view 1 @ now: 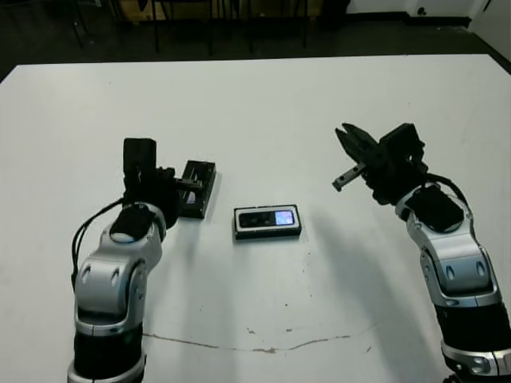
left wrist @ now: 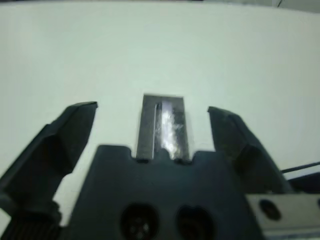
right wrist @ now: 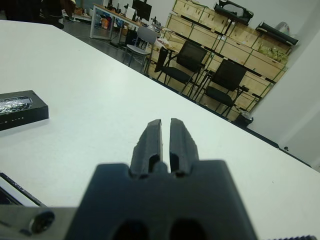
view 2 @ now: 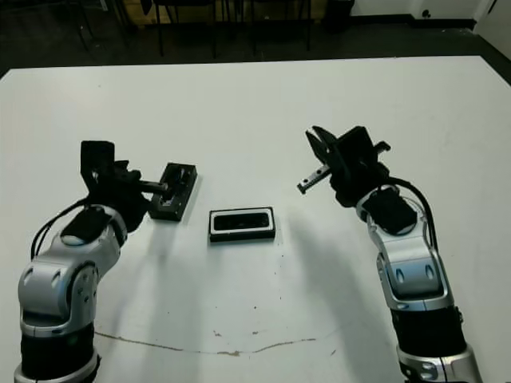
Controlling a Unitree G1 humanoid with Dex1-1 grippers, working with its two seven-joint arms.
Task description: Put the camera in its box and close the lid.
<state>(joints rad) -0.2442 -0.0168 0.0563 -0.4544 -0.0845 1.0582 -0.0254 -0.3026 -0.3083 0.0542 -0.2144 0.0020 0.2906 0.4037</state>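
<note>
On the white table (view 1: 263,104), near its middle, the box (view 1: 267,223) lies flat with the camera (view 1: 269,218) resting inside it. In the left eye view the camera's small bluish screen (view 1: 284,217) glows at the right end; in the right eye view the same spot looks plain dark and no screen shows. Left of the box and a little farther off lies the lid (view 1: 197,189), apart from it and turned so its long side runs away from the robot.

The left gripper (view 1: 190,184) sits right at the lid. The head views show only a thin metal bracket reaching over the lid's middle, so the opening cannot be read there. The left wrist view settles it: the two fingers (left wrist: 72,127) are spread wide, one on each side of the lid, whose pale shiny strip (left wrist: 169,125) runs between them, and neither finger touches it.

The right gripper (view 1: 348,156) hangs above the table to the right of the box, well apart from it. In its own wrist view its fingers (right wrist: 150,142) are pressed nearly together on nothing, and the lid appears as a dark slab at the picture's edge. That view also shows chairs (right wrist: 185,62) and wooden crates (right wrist: 235,37) beyond the table.
</note>
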